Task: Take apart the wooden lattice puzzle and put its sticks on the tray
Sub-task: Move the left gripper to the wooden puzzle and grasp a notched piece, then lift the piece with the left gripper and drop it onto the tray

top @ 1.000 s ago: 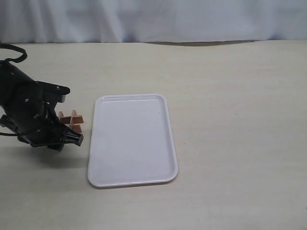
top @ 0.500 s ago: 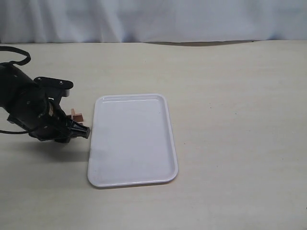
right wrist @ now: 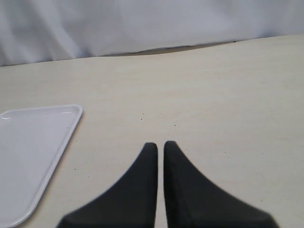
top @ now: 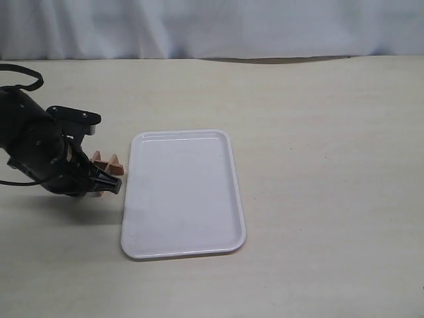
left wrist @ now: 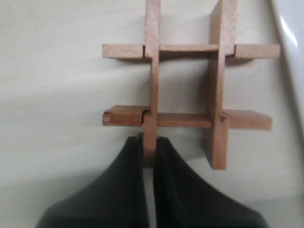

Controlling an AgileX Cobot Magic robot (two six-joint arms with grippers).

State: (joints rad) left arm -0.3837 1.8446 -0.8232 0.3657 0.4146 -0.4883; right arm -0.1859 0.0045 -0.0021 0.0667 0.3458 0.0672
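The wooden lattice puzzle (left wrist: 187, 80) is a reddish-brown hash of four notched sticks, still interlocked, on the table just left of the white tray (top: 182, 192). In the exterior view only part of the puzzle (top: 107, 165) shows behind my left arm. My left gripper (left wrist: 149, 148) is shut on the near end of one stick (left wrist: 152, 71); its black fingers (left wrist: 130, 161) pinch that end on both sides. The tray holds nothing. My right gripper (right wrist: 156, 148) hangs shut over bare table, off to the right of the tray (right wrist: 33, 147), and is out of the exterior view.
A white cloth backdrop (top: 212, 26) runs along the table's far edge. The tray's rim (left wrist: 289, 47) lies close beside the puzzle in the left wrist view.
My left gripper moved toward the tray and over the puzzle, then drew back slightly; more of the puzzle shows beside the tray's rim now than half a second ago.
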